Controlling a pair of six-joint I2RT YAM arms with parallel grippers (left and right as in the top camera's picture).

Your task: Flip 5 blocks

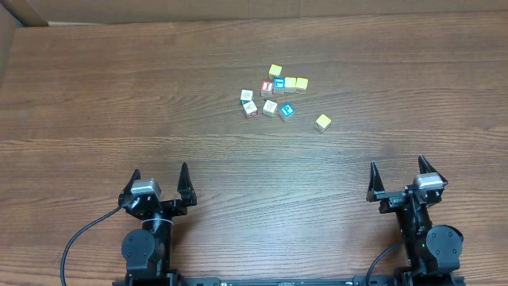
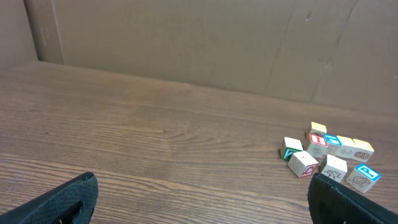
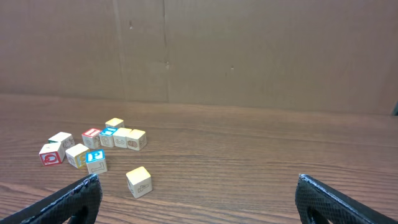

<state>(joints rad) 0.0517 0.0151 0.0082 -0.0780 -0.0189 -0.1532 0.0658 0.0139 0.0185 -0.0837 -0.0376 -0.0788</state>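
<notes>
At the near edge of the table (image 1: 95, 95), the left gripper (image 1: 160, 171) and right gripper (image 1: 398, 164) stand with jaws wide and empty. The blocks (image 1: 270, 106) lie clustered at far centre, well apart from both. By this layout no flip appears begun, and all five seem left to do.

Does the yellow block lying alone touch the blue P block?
Apart. The overhead view shows bare table between the lone yellow block and the blue P block.

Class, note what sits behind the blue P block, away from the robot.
Behind the blue P block stands a row: red I block, blue-topped block, two yellow-topped blocks. Their undersides are hidden.
</notes>
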